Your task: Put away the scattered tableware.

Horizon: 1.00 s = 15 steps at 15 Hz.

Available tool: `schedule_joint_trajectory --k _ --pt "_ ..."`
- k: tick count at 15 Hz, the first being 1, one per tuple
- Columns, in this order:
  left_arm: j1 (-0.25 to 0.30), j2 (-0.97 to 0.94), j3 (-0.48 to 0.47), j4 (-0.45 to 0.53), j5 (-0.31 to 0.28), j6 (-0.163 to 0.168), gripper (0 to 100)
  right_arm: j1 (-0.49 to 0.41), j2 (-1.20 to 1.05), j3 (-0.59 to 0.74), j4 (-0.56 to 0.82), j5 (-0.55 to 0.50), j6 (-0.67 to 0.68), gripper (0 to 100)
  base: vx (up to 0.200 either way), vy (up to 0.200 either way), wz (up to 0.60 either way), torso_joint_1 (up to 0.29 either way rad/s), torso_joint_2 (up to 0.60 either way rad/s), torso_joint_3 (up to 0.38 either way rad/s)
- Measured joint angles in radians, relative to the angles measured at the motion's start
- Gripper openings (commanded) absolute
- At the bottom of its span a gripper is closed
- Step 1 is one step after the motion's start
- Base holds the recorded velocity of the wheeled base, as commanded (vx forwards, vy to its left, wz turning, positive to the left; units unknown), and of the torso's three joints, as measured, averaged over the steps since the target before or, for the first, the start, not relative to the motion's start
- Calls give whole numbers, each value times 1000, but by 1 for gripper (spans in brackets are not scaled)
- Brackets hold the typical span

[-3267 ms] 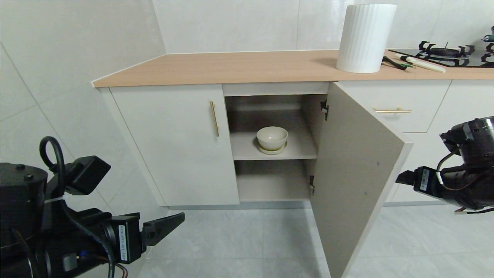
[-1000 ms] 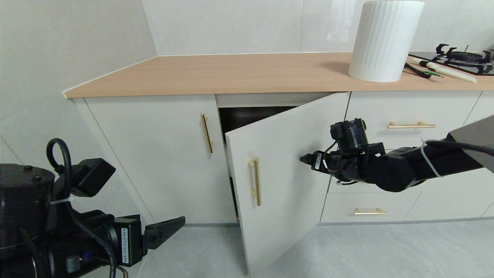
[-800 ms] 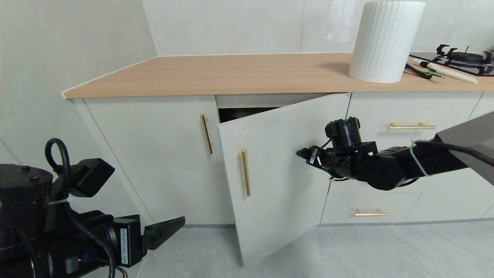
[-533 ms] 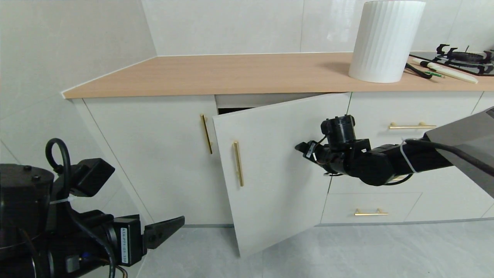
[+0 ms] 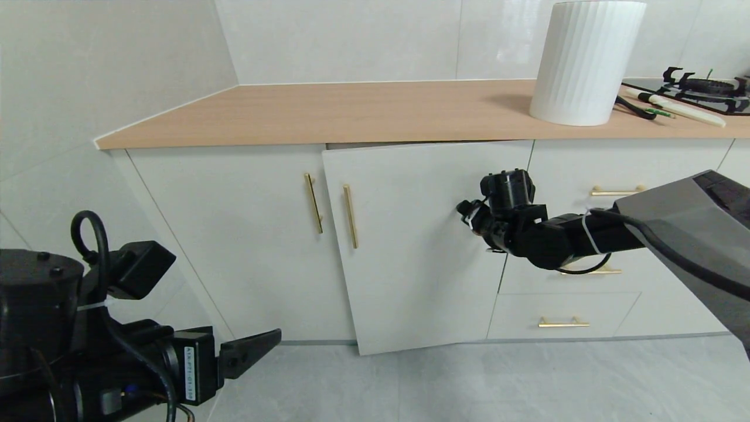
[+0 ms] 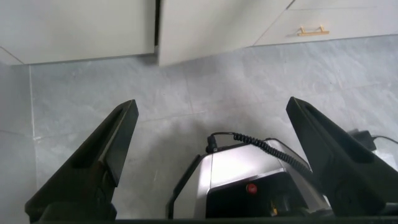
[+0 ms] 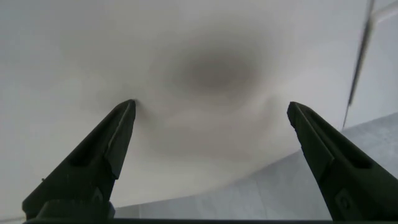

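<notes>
Spanning the head view beneath a wooden worktop (image 5: 328,111), pale cabinets (image 5: 234,234) are seen, and the centre cabinet door (image 5: 422,258) is held almost flush, a thin gap showing along its top. It is pressed from 3 o'clock by the right gripper (image 5: 467,212), fingers spread wide, judged to be shutting in tableware hidden behind it. The left gripper (image 6: 211,102), likewise spread, is parked low at 7 o'clock, clear of the door's swing; by a white ribbed container (image 5: 586,61) at 1 o'clock, utensils (image 5: 674,108) lie on the worktop.
</notes>
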Motion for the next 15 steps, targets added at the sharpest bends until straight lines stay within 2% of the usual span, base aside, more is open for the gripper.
schedule_joint_trajectory --k 4,11,15 --pt "0 0 0 0 0 0 100 -16 36 -49 2 -49 0 100 0 0 0 0 0 0" --pt "0 0 0 0 0 0 100 -30 51 -71 5 -49 5 100 0 0 0 0 0 0" --pt "0 0 2 0 0 0 100 -21 -10 3 8 -28 5 100 0 0 0 0 0 0"
